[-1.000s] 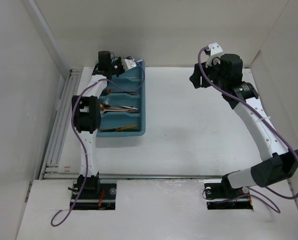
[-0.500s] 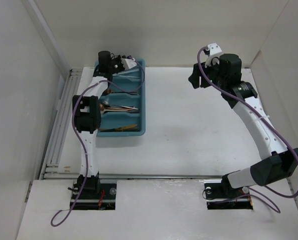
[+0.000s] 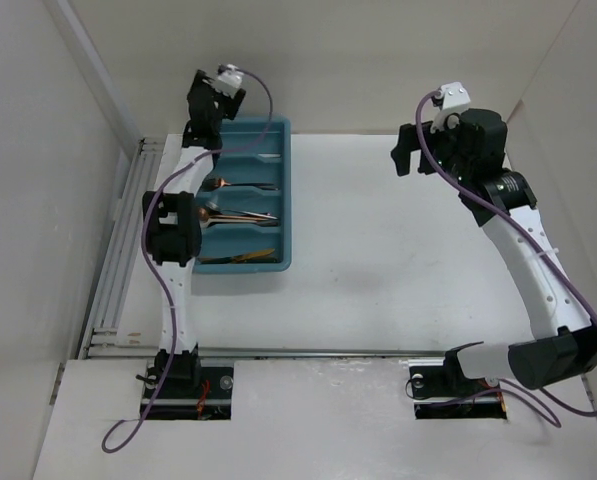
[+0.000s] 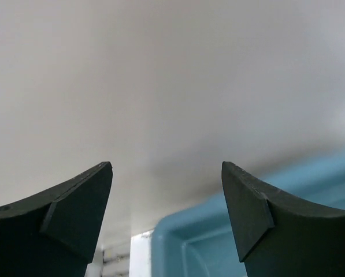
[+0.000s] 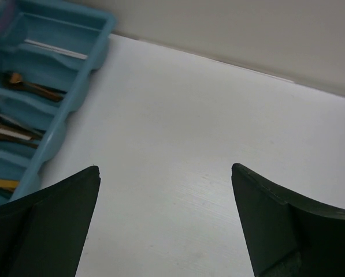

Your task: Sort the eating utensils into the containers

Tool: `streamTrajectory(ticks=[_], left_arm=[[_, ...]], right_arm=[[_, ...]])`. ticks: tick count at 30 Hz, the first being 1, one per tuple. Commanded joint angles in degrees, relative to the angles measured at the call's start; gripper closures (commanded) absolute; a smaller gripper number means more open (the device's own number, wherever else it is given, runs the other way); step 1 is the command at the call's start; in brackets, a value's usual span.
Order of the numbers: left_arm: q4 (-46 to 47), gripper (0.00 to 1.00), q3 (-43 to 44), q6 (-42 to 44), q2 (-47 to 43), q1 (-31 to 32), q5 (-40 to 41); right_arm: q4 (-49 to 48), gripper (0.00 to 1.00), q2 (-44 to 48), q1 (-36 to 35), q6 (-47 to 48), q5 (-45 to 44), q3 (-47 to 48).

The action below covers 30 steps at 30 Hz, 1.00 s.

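Left tool (image 3: 210, 98): a second ago I had it low over the far slot of the tray (image 3: 286, 205). Now it is raised past the tray's 12 o'clock rim, fingers apart with nothing between them.
Right tool (image 3: 406, 158): it has drifted a little toward 3 o'clock and hangs high over the bench (image 3: 398, 270) at about 1 o'clock. Its fingers are spread and bare.
Utensils (image 3: 240, 215): every one I can see lies in the tray's slots, with copper and silver in the middle and gold at the near end.
Tray: at 10 o'clock on the bench, unmoved.
Meaning: I judge that the last drop is made and the sorting is finished, or close to it.
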<state>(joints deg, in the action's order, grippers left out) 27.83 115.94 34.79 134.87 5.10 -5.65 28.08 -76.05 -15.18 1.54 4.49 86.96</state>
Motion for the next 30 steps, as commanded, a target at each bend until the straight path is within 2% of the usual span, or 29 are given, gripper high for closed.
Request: streamTrajectory(ticks=[1,2,3,4,7,10,11,14,15,18,23,27,30], left_arm=[[-0.6,0.27,8.3,-20.4,-7.7,-4.3,19.3],[-3.9,0.27,8.3,-23.1,-9.0,-5.5,21.3],[-7.2,0.27,8.3,-28.3,-10.5,-6.8,21.8],[-13.6,0.27,7.4,-31.1,-13.7,-10.0,21.8],[-22.4,0.27,3.3,-37.9,-21.4,-15.1,18.8],[-26.2,0.27,-5.3,-38.5,-27.5,-20.9,15.5],[-26.8,0.27,-10.6,-36.7,-31.8,-23.3,14.8],[-27.3,0.25,-18.9,-34.9,-40.9,-25.9,14.2],[-26.4,0.25,-24.5,-32.8,-43.1,-27.2,14.2],[-24.1,0.24,-33.1,-30.1,-50.6,-28.4,12.7],[-25.8,0.24,-36.4,-28.8,-55.1,-29.0,6.2],[-26.6,0.24,-38.7,-28.8,-57.1,-29.0,4.3],[-26.6,0.18,-40.0,-30.3,-57.7,-29.0,1.8]], right_arm=[[3.0,0.0,2.0,1.2,0.0,-13.5,1.4],[3.6,0.0,2.0,1.2,0.0,-20.9,1.4],[4.3,0.0,1.4,1.9,0.0,-23.5,1.4],[4.3,0.0,0.6,1.9,0.0,-25.3,0.9],[2.3,0.0,-0.1,2.8,-0.9,-29.4,0.8],[-3.2,0.0,-0.7,2.8,-1.6,-31.1,-0.3],[-4.7,0.0,-0.7,2.8,-1.6,-31.6,-1.2],[-10.0,0.0,-1.2,2.8,-1.6,-31.6,-2.5],[-11.3,0.0,-1.2,2.8,-1.6,-31.6,-2.5],[-14.9,0.0,-1.2,2.8,-1.6,-29.5,-3.6],[-14.9,0.0,-3.4,2.8,-1.6,-27.4,-2.5],[-14.9,0.0,-3.4,2.8,-1.6,-26.2,-1.9],[-16.3,0.0,-2.1,2.8,-0.8,-25.7,-2.4]])
